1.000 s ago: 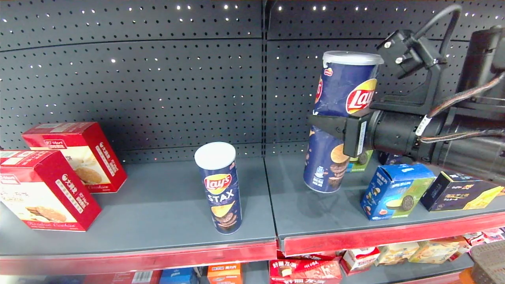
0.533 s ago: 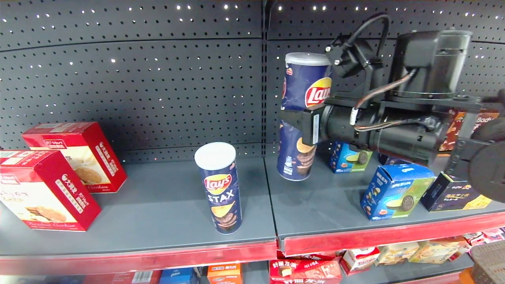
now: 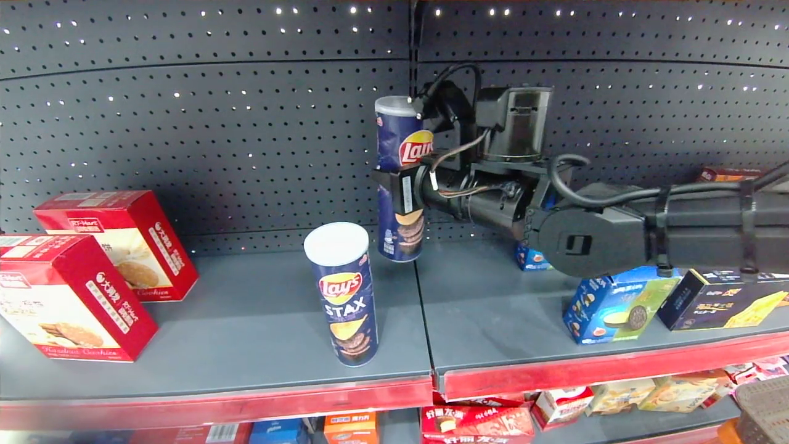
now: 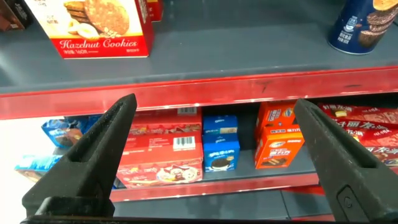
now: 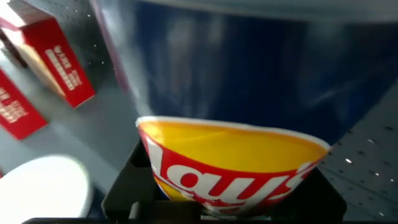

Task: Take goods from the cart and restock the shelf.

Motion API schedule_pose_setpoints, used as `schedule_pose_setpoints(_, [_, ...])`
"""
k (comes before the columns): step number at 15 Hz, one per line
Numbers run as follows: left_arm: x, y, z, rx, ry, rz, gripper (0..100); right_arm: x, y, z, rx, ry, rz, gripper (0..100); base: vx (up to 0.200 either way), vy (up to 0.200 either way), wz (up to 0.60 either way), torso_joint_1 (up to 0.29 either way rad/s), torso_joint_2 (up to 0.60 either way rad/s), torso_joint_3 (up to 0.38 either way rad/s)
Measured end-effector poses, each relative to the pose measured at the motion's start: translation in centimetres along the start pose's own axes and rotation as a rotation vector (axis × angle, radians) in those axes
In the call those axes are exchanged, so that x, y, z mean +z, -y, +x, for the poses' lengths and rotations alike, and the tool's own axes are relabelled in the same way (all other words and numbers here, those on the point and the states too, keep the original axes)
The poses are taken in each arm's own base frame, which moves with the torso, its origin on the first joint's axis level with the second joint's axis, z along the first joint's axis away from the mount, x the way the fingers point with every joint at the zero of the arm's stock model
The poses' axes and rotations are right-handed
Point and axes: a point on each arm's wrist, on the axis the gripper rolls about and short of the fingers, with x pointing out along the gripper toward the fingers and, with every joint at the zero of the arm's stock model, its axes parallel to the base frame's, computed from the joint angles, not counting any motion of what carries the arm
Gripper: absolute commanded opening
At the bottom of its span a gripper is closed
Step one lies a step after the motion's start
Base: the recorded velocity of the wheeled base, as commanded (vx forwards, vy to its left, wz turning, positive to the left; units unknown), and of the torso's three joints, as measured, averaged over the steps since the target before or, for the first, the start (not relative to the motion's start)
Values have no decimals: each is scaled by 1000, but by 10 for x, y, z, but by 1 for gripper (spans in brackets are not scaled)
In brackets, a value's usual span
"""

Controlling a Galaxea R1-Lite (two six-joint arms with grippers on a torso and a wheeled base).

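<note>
caught in the placing step of restocking. at 12 o'clock in the head view, right gripper (image 3: 397, 185) closed around the waist of a tall blue chip can (image 3: 402, 142), upright, white lid on top. hung close to the pegboard back (image 3: 246, 123), base low over the grey shelf (image 3: 246, 320) near the seam between its two panels; could not tell whether touching or just clear. sat at roughly 1 o'clock from a second, matching standing can (image 3: 344, 290), near it but apart. in the right wrist view, pressed up close to the held can's yellow and red label (image 5: 236, 155).

judged next: lowering the held can straight down until flat on the shelf, then parting the jaws and drawing back toward 3 o'clock without brushing the standing can or the boxes. called for a level base and a slow release, a tall can being apt to tip.

left gripper (image 4: 214, 102) spread wide and holding nothing, parked low before the shelf's red front lip (image 4: 205, 90).

on the shelf at 9 o'clock, two red cookie boxes (image 3: 74, 296) leaning near each other. at 3 to 4 o'clock, a blue and green biscuit box (image 3: 616, 302) and a dark box (image 3: 715, 299) near the edge. below, a lower shelf crowded with small packets (image 3: 474, 422). dark perforated panels behind, speckled with points of light.
</note>
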Motion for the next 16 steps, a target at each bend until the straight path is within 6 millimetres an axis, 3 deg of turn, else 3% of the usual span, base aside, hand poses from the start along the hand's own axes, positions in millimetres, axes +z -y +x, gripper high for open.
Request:
schedule_pose_setpoints(6, [0, 0, 0, -1, -1, 0, 100, -31, -1, 25, -27, -56, -3, 0, 0, 0, 0, 0, 0, 0])
schedule_pose_setpoints(16, [0, 0, 0, 0, -2, 0, 100, -37, -1, 38, -105, -62, -4, 0, 0, 0, 0, 0, 0, 0])
